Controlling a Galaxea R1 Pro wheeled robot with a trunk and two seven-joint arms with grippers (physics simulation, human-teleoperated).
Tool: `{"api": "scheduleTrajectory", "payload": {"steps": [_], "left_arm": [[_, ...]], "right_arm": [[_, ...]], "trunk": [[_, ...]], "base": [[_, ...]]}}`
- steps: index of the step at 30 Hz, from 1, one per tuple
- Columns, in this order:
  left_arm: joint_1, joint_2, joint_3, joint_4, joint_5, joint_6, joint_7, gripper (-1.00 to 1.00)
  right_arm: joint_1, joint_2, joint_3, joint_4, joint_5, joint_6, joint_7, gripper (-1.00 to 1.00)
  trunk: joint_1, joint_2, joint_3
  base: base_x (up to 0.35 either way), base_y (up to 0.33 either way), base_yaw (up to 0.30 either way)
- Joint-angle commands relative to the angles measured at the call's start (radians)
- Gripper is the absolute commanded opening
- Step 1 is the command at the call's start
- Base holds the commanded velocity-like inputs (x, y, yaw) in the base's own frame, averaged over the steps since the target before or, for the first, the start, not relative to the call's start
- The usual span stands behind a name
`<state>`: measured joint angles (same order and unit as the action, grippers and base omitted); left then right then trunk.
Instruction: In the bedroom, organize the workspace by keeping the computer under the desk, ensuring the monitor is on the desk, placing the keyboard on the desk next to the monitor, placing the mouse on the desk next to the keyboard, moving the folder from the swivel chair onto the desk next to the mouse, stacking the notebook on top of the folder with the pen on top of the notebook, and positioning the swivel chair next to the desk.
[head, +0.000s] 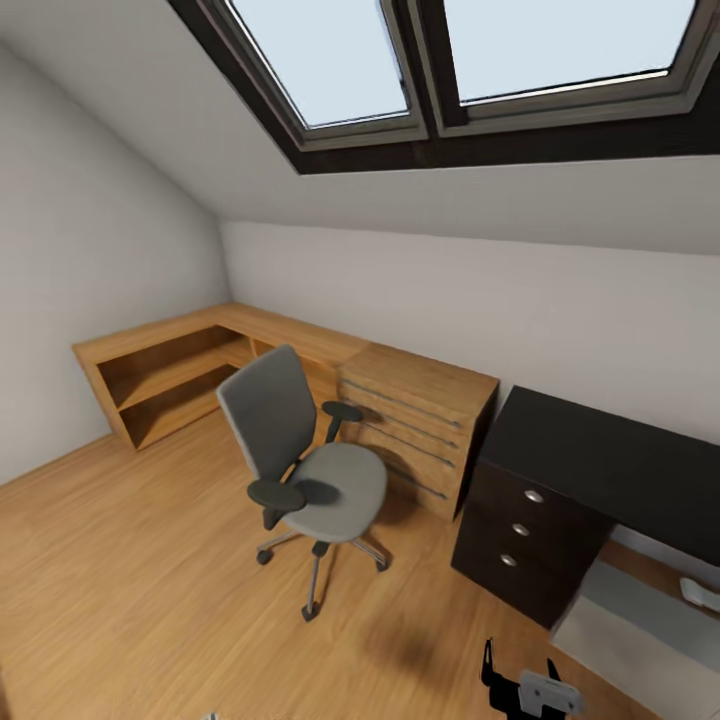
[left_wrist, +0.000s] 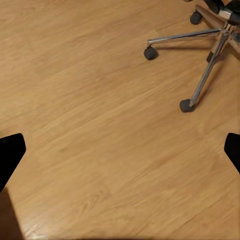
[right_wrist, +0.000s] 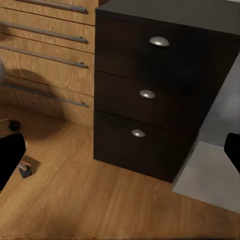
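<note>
Oak floor (head: 130, 580) lies bare around the chair (head: 305, 470), its seat empty, standing at ten o'clock from the bench (head: 610, 460). The computer (head: 640, 625) sits under the bench. Both tools, left (left_wrist: 120, 150) and right (right_wrist: 120, 150), hang wide open, holding nothing, seemingly just arriving.

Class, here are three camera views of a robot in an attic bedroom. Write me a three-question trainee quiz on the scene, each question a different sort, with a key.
1. True or false: a blue folder lies on the swivel chair seat.
2. The black desk stands beside: A) an oak dresser B) a bed C) a sofa
3. How many silver knobs show on the desk's drawers?

Key: 1 false, the seat is bare. 2 A. 3 three.
</note>
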<state>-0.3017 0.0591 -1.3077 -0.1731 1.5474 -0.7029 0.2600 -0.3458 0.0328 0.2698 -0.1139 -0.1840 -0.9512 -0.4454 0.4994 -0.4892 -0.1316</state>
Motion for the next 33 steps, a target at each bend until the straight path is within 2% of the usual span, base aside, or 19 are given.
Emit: {"api": "scheduleTrajectory", "payload": {"steps": [1, 6, 9, 10, 15, 20, 33], "left_arm": [[-0.001, 0.001, -0.008, -0.003, 0.002, -0.002, 0.01, 1.0], [-0.001, 0.001, -0.008, -0.003, 0.002, 0.012, 0.009, 1.0], [-0.001, 0.001, -0.008, -0.003, 0.001, 0.066, 0.009, 1.0], [-0.001, 0.001, -0.007, -0.003, 0.0, 0.14, 0.01, 1.0], [-0.001, 0.002, -0.007, -0.004, -0.002, 0.176, 0.009, 1.0], [-0.001, 0.001, -0.007, -0.005, -0.004, 0.177, 0.009, 1.0], [-0.001, 0.0, -0.008, -0.005, -0.003, 0.177, 0.009, 1.0]], "right_arm": [[-0.001, 0.002, 0.009, 0.0, -0.009, 0.003, -0.002, 1.0], [-0.001, 0.012, 0.006, 0.0, -0.01, 0.023, -0.001, 1.0], [-0.001, 0.015, 0.006, 0.0, -0.01, 0.027, -0.001, 1.0], [-0.001, 0.016, 0.006, 0.0, -0.01, 0.029, -0.001, 1.0], [-0.001, 0.018, 0.007, 0.0, -0.009, 0.029, -0.001, 1.0], [-0.001, 0.03, 0.008, 0.0, -0.008, 0.028, -0.001, 1.0], [-0.001, 0.033, 0.012, 0.0, -0.008, 0.026, -0.001, 1.0]], "trunk": [[-0.003, 0.005, 0.001], [-0.023, 0.04, 0.013], [-0.034, 0.061, 0.021], [-0.038, 0.068, 0.023], [-0.049, 0.089, 0.031], [-0.049, 0.089, 0.031], [-0.049, 0.089, 0.039]], "base": [[0.0, 0.0, 0.247], [0.0, 0.0, 0.248], [0.0, 0.0, 0.25], [0.0, 0.0, 0.253], [0.0, 0.0, 0.256], [0.0, 0.0, 0.264], [0.0, 0.0, 0.211]]}}
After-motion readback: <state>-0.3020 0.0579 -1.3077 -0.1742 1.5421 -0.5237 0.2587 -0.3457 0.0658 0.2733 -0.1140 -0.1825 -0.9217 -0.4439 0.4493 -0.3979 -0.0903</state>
